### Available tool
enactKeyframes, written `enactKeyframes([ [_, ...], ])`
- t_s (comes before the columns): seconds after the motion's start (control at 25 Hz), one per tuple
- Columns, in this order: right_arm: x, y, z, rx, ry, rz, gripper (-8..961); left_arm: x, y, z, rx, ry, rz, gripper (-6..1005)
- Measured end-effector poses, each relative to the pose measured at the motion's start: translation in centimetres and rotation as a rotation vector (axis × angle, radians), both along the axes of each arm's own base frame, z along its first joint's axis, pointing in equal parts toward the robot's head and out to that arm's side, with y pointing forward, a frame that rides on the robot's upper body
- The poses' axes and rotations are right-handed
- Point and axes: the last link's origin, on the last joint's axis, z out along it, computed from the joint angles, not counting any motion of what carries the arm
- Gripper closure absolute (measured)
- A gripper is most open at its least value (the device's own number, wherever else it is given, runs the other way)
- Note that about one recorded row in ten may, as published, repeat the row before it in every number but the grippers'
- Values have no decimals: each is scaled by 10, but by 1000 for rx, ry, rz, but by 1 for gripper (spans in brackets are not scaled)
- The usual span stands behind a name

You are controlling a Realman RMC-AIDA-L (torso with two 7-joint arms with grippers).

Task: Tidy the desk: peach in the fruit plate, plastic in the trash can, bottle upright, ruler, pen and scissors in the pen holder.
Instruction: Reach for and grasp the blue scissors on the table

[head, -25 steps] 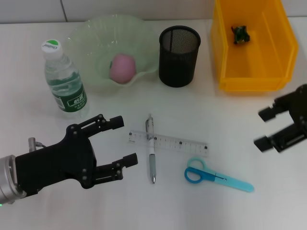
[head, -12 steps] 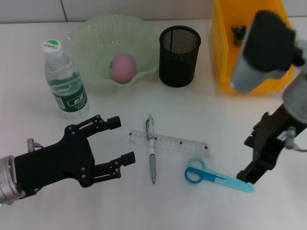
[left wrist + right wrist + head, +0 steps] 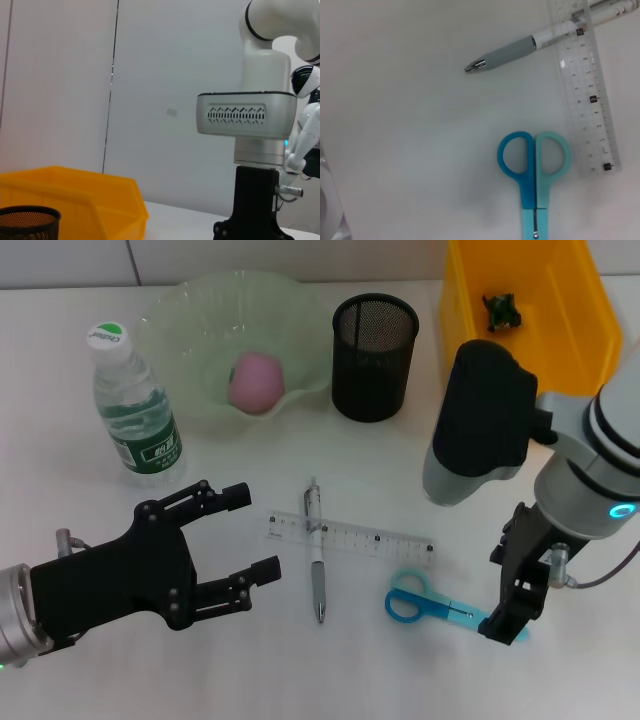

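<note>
On the white worktop (image 3: 60, 440) the right gripper (image 3: 512, 602) points down over the blade end of the scissors (image 3: 440, 606), near the front right part of the surface; whether its fingers are parted or pressed together I cannot tell, and the blade tips show just past it; the scissors lie flat with their blue and teal handle loops toward the middle of the worktop, and the right wrist view shows the loops just beside one end of the ruler (image 3: 350, 537), touching or nearly so; the clear ruler lies across the pen (image 3: 316, 562), which points toward the front edge; the left gripper (image 3: 245, 545) hangs over the front left part of the worktop, released, its black fingers spread wide with nothing between them, near the pen and ruler but apart from them; the bottle (image 3: 135, 405) stands upright near the left edge with its cap on; the peach (image 3: 256, 382) sits in the pale green fruit plate (image 3: 185, 310) toward the back edge; the black mesh pen holder (image 3: 373, 356) stands just beside the plate; the yellow trash can (image 3: 580, 310) occupies the back right corner with a small dark green scrap of plastic (image 3: 500, 311) inside it.
</note>
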Motion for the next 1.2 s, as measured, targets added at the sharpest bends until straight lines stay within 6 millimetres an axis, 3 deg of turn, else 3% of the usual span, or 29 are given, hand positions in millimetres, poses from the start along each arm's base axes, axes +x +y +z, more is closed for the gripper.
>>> enactKeyframes([
  [0.56,6,-3,-20,39,44,-17,131,-1,-2,0,-8,-4,3,185],
  [0.76,10,-6,-24,36,45,-16,274,-1,-2,0,-9,-3,3,184],
  [1.2,13,-7,-28,41,53,-34,384,0,-1,0,-8,-3,0,184],
])
